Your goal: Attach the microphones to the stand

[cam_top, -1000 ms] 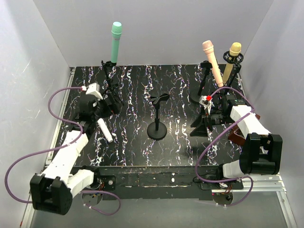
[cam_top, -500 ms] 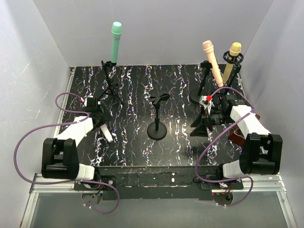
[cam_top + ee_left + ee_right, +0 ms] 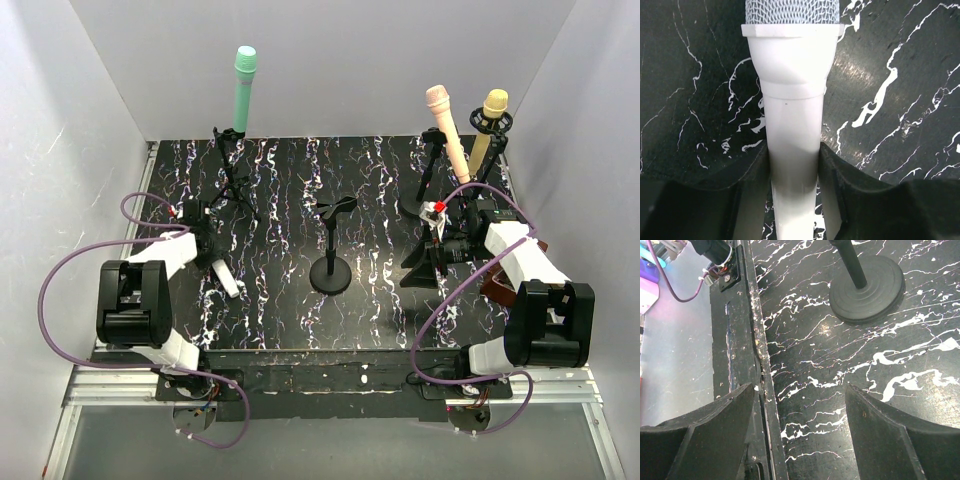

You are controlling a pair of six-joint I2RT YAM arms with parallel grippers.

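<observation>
The white microphone (image 3: 226,279) lies flat on the black marbled table at the left. My left gripper (image 3: 211,254) is down over it. In the left wrist view the left gripper (image 3: 794,162) has both fingers pressed against the white microphone's handle (image 3: 792,120), its mesh head pointing away. The teal-green microphone (image 3: 243,88) stands in the back-left stand. Peach-pink (image 3: 447,132) and yellow-tan (image 3: 489,124) microphones stand in stands at the back right. An empty stand (image 3: 331,246) rises in the middle. My right gripper (image 3: 424,264) hangs open over bare table, seen as open (image 3: 799,412) in its wrist view.
The empty stand's round base (image 3: 867,286) lies ahead of the right gripper. The table's front rail (image 3: 742,355) runs under the right gripper's left finger. White walls close in on three sides. Purple cables (image 3: 75,262) loop beside both arms.
My left arm has folded back and its gripper has dropped onto the white microphone, its jaws closing from wide open onto the handle. The right arm has not moved.
</observation>
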